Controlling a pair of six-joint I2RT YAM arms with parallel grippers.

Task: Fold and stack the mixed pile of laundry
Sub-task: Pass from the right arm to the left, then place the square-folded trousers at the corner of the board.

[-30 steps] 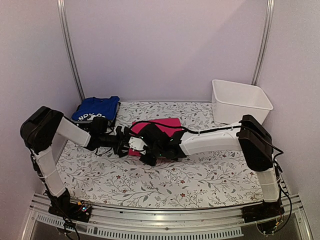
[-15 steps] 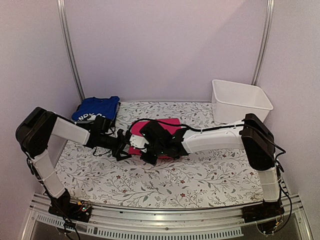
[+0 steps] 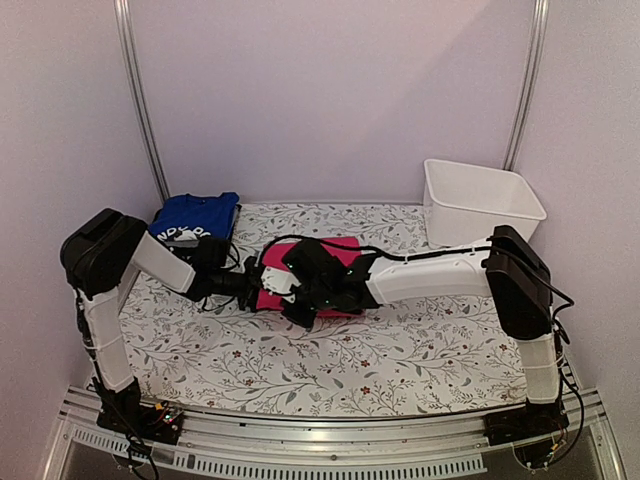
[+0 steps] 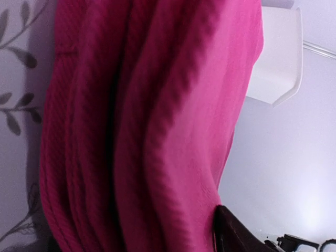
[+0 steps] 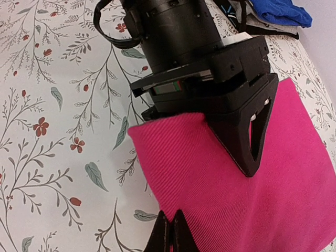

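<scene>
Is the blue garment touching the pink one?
Apart. The top view shows patterned table cover between the blue garment and the pink garment.

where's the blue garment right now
In the top view the folded royal-blue garment lies at the far-left corner of the floral table covering, near the back wall, left of the magenta-pink garment in the middle.

Magenta-pink garment (image 3: 338, 248): folded flat into a rectangle (ribbed weave, stacked layers show at its edge), lying left of the white bin (image 3: 462, 228), slightly nearer. Royal-blue garment (image 3: 195, 214): folded, white print up, far left of the bin, roughly level with it.
</scene>
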